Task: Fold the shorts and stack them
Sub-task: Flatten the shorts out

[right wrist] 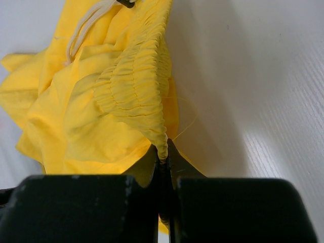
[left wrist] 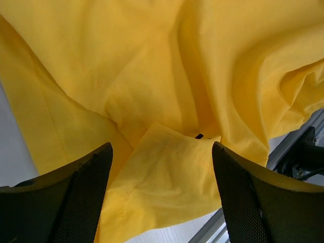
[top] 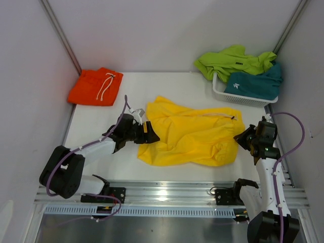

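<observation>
Shorts (top: 190, 132) (yellow) lie crumpled on table (top: 177, 86). Right gripper (right wrist: 164, 152) clenched on waistband (right wrist: 134, 96); left gripper (left wrist: 162, 147) unclenched, jaws wide over a fabric fold, apparently touching nothing.

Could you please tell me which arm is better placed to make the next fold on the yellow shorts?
Probably the right: the right gripper is shut on the waistband of the yellow shorts and could carry it across. The left gripper stands open at the opposite edge, gripping nothing.
</observation>
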{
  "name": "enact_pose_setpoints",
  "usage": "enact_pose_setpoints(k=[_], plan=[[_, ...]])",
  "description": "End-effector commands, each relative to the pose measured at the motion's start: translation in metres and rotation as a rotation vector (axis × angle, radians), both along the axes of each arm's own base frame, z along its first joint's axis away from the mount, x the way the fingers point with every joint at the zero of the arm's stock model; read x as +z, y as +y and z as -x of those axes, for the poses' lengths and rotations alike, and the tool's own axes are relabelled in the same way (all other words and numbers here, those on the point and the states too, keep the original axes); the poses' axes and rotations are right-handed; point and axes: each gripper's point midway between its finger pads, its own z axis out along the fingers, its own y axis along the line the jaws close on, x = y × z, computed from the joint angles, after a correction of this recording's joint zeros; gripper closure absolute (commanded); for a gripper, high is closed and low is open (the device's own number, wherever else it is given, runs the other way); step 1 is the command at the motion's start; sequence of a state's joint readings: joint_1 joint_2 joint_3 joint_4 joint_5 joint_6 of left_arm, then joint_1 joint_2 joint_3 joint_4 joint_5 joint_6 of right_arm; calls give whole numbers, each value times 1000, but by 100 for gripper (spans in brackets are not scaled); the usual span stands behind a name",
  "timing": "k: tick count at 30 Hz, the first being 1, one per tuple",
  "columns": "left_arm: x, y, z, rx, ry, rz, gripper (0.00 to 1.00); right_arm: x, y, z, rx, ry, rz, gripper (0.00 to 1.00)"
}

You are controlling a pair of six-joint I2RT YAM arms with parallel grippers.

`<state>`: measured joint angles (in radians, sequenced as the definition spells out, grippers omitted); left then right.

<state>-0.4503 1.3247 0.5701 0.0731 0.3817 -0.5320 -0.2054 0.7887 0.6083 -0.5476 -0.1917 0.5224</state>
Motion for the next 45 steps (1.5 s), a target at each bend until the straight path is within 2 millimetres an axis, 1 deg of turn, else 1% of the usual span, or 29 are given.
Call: enact_pose_setpoints(k=[1,4,7,9,11,12,13,14,16,17,19,20,21,23,24,25,26,27,28,29,30,31,32,34,35,38,42,44,45], plan=[[1,-10,-3,-24,12,82,19,6,-3,-8,-9,-41,6,100],[-12,-11,-3,-26,46,74,20,7,-2,-9,1,-46,1,100],[-28,-6,-4,-1,71,35,21,9,0,-10,9,-53,-5,100],[-32,-6,-3,-6,77,43,27,11,1,-11,15,-59,-8,100],[-32,-10,-1,-18,94,82,39,11,1,-11,15,-62,-6,100],[-28,-16,3,-49,93,129,54,11,0,-11,12,-63,-3,100],[-24,-19,4,-62,95,156,61,11,0,-11,12,-63,-3,100],[-19,-20,5,-56,105,182,72,11,0,-11,14,-63,-1,100],[-14,-18,5,-36,89,194,80,10,0,-10,14,-58,-2,100],[-3,-16,4,-24,51,196,88,10,0,-10,15,-58,-1,100],[1,-5,1,26,18,154,97,7,0,-10,12,-53,2,100],[4,0,3,45,2,140,100,7,0,-10,15,-52,2,100],[17,9,2,89,-63,131,100,6,0,-10,16,-49,1,100],[16,26,12,141,-89,89,100,2,2,-11,28,-41,-10,100],[33,34,15,171,-167,102,100,-1,3,-11,31,-36,-16,100],[38,46,12,232,-217,79,100,-6,5,-12,38,-28,-26,100],[31,56,19,258,-215,55,100,-9,9,-12,52,-23,-44,100],[47,63,23,287,-288,82,100,-13,10,-12,57,-17,-53,100],[50,68,24,310,-311,83,100,-14,12,-14,64,-25,-59,100],[43,71,31,310,-306,80,100,-21,15,-13,75,-4,-77,100],[49,70,33,303,-327,100,94,-23,16,-14,81,-2,-82,100],[51,69,39,284,-333,114,81,-24,17,-14,84,1,-86,100],[45,66,46,253,-313,119,51,-26,18,-14,89,7,-93,100],[44,64,51,237,-306,132,26,-27,19,-14,95,8,-93,100],[37,63,54,228,-289,130,2,-26,19,-14,95,6,-93,100],[30,69,55,251,-264,92,1,-25,18,-14,95,5,-86,100],[37,84,45,340,-288,48,1,-25,19,-15,103,4,-87,100],[37,83,41,340,-274,30,1,-25,20,-14,107,3,-91,100],[33,83,39,340,-257,15,1,-25,20,-14,108,3,-92,100]])
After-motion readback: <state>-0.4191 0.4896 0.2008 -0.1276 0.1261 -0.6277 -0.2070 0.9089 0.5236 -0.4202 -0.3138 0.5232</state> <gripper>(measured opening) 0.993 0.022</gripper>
